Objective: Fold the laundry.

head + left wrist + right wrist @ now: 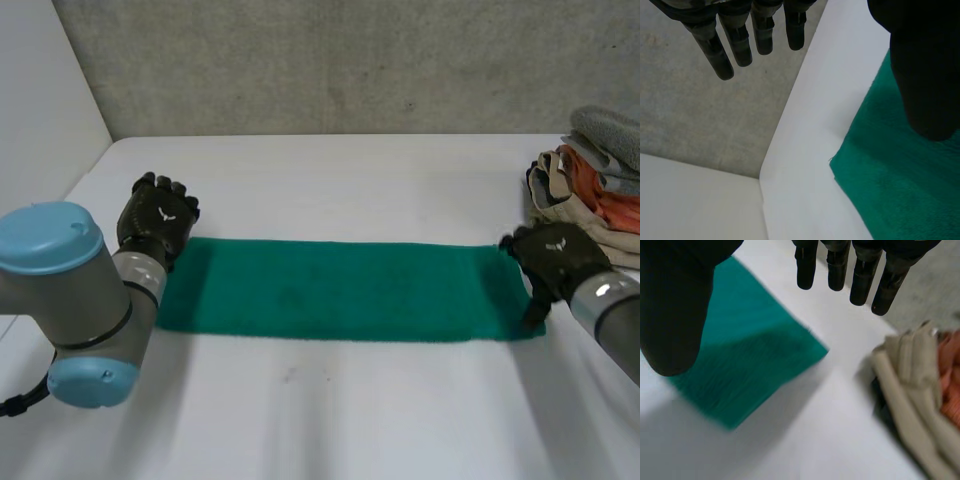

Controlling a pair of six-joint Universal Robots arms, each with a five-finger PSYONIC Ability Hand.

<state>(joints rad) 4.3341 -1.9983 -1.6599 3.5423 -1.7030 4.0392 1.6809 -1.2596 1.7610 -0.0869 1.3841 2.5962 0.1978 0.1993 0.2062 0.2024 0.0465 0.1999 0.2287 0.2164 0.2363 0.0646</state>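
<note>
In the head view, a green rectangular towel [340,290] lies flat on the white desk [350,170]; its long axis runs straight across from one arm to the other. The left robot hand [155,220] sits at the towel's left short end, by the far corner. The right robot hand [555,262] sits at the towel's right short end, so each is equally near its own end. We judge the coming fold turns on this: each robot hand has a corner of one short end just below it. Beyond the towel's right end, behind the right robot hand, lies a heap of beige, orange and grey laundry [595,170], apart from the towel.

In the left wrist view, the fingers [740,40] are straight and spread, reaching past the towel's edge over bare desk; the thumb [925,75] hangs over the towel [890,195], wide of the fingers and pinching nothing. The towel's corner [832,161] is sharp and free here, which the head view hides behind the arm.

In the right wrist view, the fingers [840,265] are likewise straight and parted from the thumb [675,315], which is over the towel [755,355]; nothing is held. We cannot tell whether the thumb touches the cloth; the beige laundry [910,390] lies just past the towel's corner.
</note>
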